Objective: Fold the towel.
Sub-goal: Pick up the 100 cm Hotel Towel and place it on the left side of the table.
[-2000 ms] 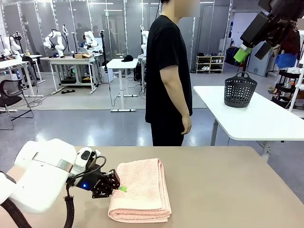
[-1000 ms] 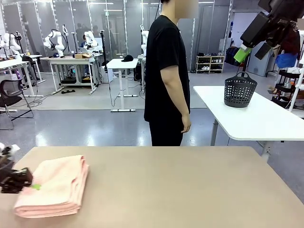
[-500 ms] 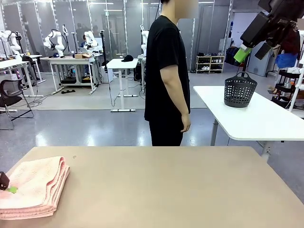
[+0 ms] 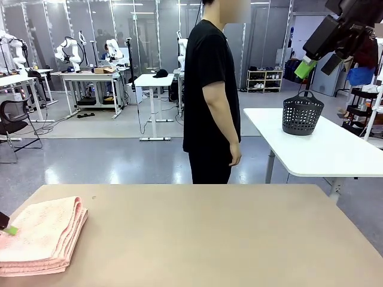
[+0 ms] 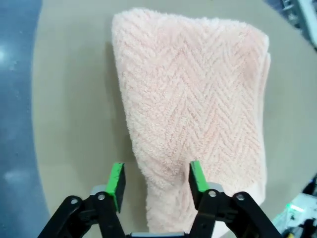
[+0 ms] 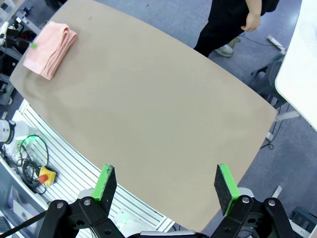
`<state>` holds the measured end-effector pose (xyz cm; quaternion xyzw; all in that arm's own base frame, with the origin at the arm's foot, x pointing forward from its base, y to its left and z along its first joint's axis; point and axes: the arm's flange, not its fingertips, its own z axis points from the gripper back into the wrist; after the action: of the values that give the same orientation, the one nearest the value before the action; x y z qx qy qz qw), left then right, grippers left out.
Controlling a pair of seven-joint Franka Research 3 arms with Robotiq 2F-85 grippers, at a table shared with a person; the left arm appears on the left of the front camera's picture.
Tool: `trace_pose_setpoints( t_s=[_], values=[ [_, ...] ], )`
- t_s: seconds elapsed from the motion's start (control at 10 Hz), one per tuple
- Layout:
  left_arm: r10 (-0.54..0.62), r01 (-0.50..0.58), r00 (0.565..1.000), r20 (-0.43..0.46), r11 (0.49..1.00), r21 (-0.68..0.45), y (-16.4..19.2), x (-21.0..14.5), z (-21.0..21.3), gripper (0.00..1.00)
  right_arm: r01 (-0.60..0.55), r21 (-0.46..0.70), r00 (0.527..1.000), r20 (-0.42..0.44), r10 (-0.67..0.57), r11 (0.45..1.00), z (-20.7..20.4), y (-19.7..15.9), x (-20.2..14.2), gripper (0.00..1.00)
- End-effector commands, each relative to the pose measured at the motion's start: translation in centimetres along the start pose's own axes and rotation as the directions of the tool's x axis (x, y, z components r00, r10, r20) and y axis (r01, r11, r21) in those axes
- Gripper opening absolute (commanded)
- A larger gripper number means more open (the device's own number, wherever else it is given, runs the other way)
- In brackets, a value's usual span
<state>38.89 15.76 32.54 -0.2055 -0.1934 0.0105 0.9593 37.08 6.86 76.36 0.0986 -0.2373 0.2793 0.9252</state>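
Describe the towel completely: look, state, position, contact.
The towel is salmon-pink terry cloth with a herringbone weave, folded into a flat stack of several layers. It lies on the tan table at its left end, near the edge. The left gripper is open, its green pads astride the towel's near end, not clamping it.

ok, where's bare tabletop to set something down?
Bare: all of the table from the towel's right edge to the table's right end, and from the near edge to the person's side. Crowded: the left end, where the folded towel lies with the left end effector over it.
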Motion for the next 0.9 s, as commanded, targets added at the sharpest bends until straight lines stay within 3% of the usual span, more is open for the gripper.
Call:
trace_pose_setpoints(
  t_s=[0.0,0.1,0.2,0.6,0.7,0.8],
  values=[
    [-0.100,0.097,0.994,0.035,0.992,0.078,-1.7,0.0,2.9,1.00,0.003,-0.003,1.000,-0.001,-0.003,1.000,0.0,0.0,0.0,1.00],
    [-0.129,0.124,0.990,0.051,0.987,0.097,-2.6,0.2,4.3,0.92,0.003,-0.003,1.000,-0.001,-0.003,1.000,0.0,0.0,0.0,1.00],
    [-0.156,0.149,0.986,0.054,0.983,0.111,-3.4,0.1,5.1,1.00,0.003,-0.003,1.000,-0.001,-0.003,1.000,0.0,0.0,0.0,1.00],
    [-0.171,0.163,0.983,0.060,0.980,0.115,-5.8,-0.7,5.9,1.00,0.003,-0.003,1.000,-0.001,-0.003,1.000,0.0,0.0,0.0,1.00],
    [-0.195,0.187,0.979,0.058,0.975,0.115,-4.0,2.3,6.5,1.00,0.003,-0.003,1.000,-0.001,-0.003,1.000,0.0,0.0,0.0,1.00],
    [-0.195,0.187,0.979,0.058,0.975,0.115,-4.0,2.3,6.5,1.00,0.003,-0.003,1.000,-0.001,-0.003,1.000,0.0,0.0,0.0,1.00]
  ],
)
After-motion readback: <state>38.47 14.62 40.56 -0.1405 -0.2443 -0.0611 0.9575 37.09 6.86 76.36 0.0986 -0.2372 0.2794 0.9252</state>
